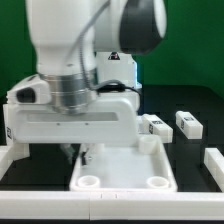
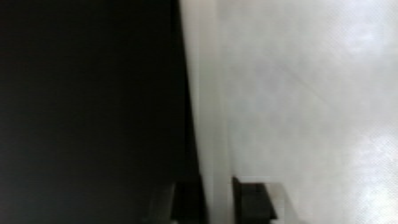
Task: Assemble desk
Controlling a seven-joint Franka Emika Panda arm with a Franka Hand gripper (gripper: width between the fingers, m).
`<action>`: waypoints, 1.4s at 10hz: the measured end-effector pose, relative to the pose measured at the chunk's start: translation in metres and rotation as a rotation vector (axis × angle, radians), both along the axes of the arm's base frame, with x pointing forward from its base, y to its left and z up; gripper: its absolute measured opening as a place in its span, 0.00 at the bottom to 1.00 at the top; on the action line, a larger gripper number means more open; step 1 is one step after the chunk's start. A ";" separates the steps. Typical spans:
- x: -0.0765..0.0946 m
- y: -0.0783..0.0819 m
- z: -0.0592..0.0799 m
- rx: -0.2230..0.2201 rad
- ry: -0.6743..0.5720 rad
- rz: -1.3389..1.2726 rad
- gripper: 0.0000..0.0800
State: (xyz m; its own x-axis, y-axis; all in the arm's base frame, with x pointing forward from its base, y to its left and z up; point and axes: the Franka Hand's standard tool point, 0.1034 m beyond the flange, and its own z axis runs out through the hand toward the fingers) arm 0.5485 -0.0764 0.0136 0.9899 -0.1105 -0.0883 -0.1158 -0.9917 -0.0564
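Claw [image 1: 84, 153] closed tight, looks pinched on left rim of top [image 1: 125, 168]; wrist view shows fingertips [image 2: 254, 200] either side of that white edge. Top lies flat on bench [image 1: 192, 150], sockets up. Legs [image 1: 187, 122] loose beside top, exterior view's right. Grip square, slide top low and slow, no tilt, or rim may slip out

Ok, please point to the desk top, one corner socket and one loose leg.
desk top [image 1: 125, 166]: exterior view, bare inner floor.
corner socket [image 1: 155, 182]: exterior view, its round opening.
loose leg [image 1: 188, 122]: exterior view, middle of its body.
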 end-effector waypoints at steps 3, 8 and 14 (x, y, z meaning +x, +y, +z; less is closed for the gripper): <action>0.000 -0.003 0.000 0.002 -0.003 0.007 0.07; -0.011 -0.006 0.002 -0.020 -0.022 -0.075 0.07; -0.042 0.029 0.000 -0.052 0.042 -0.405 0.07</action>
State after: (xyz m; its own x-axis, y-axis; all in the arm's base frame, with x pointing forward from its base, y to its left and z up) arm 0.5068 -0.0473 0.0131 0.8611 -0.4960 -0.1119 -0.4985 -0.8669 0.0059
